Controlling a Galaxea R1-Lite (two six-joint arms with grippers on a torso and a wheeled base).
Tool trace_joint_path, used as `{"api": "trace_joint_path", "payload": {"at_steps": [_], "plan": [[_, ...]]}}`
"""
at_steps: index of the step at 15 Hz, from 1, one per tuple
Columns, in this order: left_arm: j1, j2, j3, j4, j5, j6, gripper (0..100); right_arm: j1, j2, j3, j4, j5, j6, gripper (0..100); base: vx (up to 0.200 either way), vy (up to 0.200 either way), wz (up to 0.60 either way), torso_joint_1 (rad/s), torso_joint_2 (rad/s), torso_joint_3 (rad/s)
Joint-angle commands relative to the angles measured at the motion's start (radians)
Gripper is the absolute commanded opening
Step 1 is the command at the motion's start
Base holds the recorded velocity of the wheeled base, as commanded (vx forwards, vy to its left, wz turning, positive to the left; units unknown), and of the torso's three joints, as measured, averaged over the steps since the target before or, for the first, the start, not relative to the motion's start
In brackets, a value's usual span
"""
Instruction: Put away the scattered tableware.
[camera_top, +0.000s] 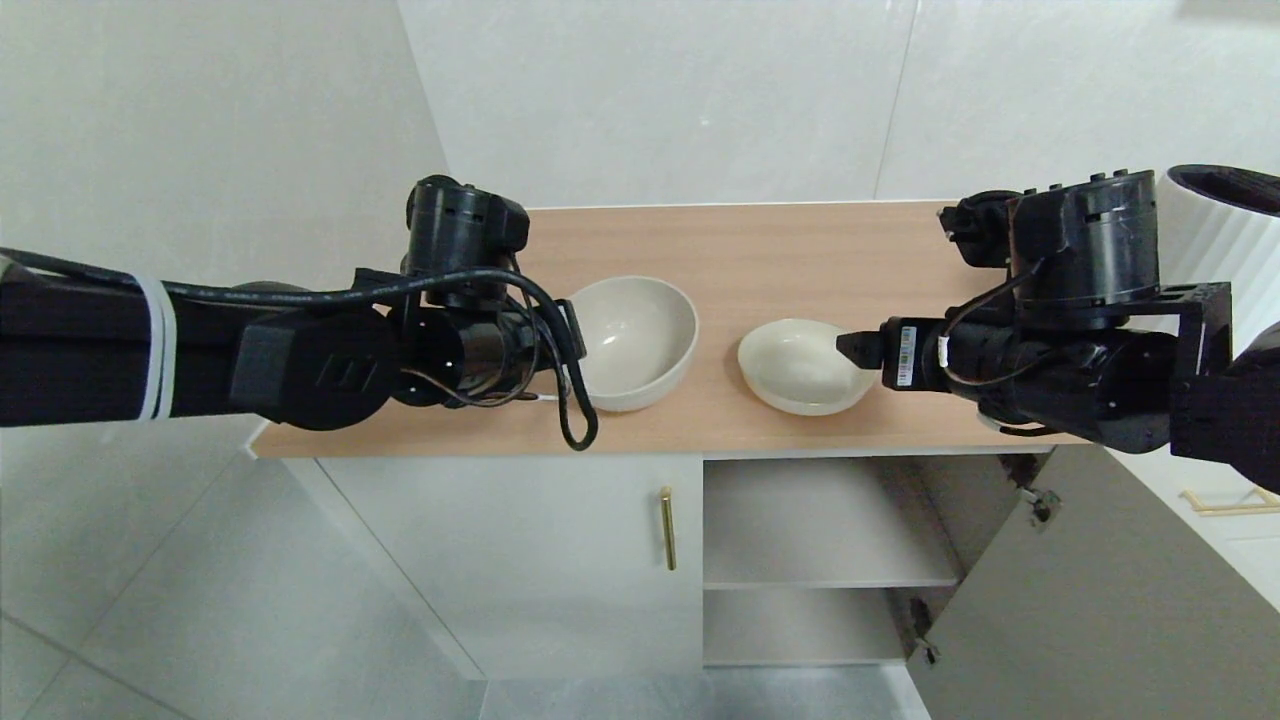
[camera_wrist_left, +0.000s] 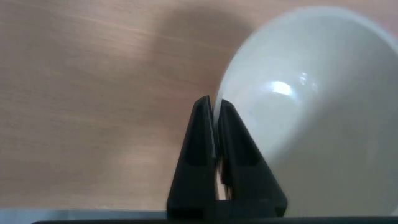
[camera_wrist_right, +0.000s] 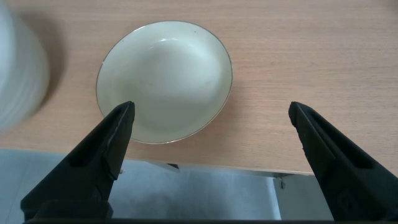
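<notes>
Counter: wooden top (camera_top: 760, 250) over a white cabinet (camera_top: 520, 560), with its right door open.
Big bowl (camera_top: 640, 335): tilted, at the counter's left part.
Left gripper (camera_wrist_left: 214, 109): fingers closed on the big bowl's rim.
Small bowl (camera_top: 795, 365): just right of the big bowl, near the front edge.
Right gripper (camera_wrist_right: 211, 106): fingers spread wide above the small bowl.

The deep round ceramic bowl (camera_top: 640, 340) is showing plain off-white; the shallow round ceramic bowl (camera_top: 800, 365) is looking creamier. Pale tan wood grain is running along the wooden counter (camera_top: 760, 250). The left gripper (camera_wrist_left: 214, 109) and right gripper (camera_wrist_right: 210, 107) are showing black, the slim cabinet handle (camera_top: 667, 527) gold.
</notes>
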Motion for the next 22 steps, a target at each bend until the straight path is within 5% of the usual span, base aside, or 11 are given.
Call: {"api": "trace_joint_path", "payload": {"at_steps": [1, 4, 9, 12, 22], "plan": [[0.000, -0.049, 0.004, -0.001, -0.001, -0.009, 0, 0.000, -0.003, 0.000, 0.000, 0.000, 0.000, 100, 0.000, 0.000, 0.00, 0.000, 0.00, 0.000], [-0.009, -0.137, 0.060, -0.002, -0.019, -0.007, 0, 0.000, -0.003, -0.002, 0.000, 0.000, 0.000, 100, 0.000, 0.000, 0.00, 0.000, 0.00, 0.000], [-0.012, -0.224, 0.191, -0.106, -0.188, -0.001, 0, -0.023, 0.065, -0.028, 0.000, -0.048, 0.000, 100, 0.000, 0.000, 0.00, 0.000, 0.00, 0.000], [-0.012, -0.230, 0.226, -0.153, -0.188, 0.045, 0, -0.063, 0.122, -0.053, 0.000, -0.049, 0.000, 100, 0.000, 0.000, 0.00, 0.000, 0.00, 0.000], [-0.014, -0.238, 0.228, -0.156, -0.189, 0.045, 0, -0.101, 0.224, -0.112, -0.009, -0.057, 0.043, 100, 0.000, 0.000, 0.00, 0.000, 0.00, 0.000]]}}
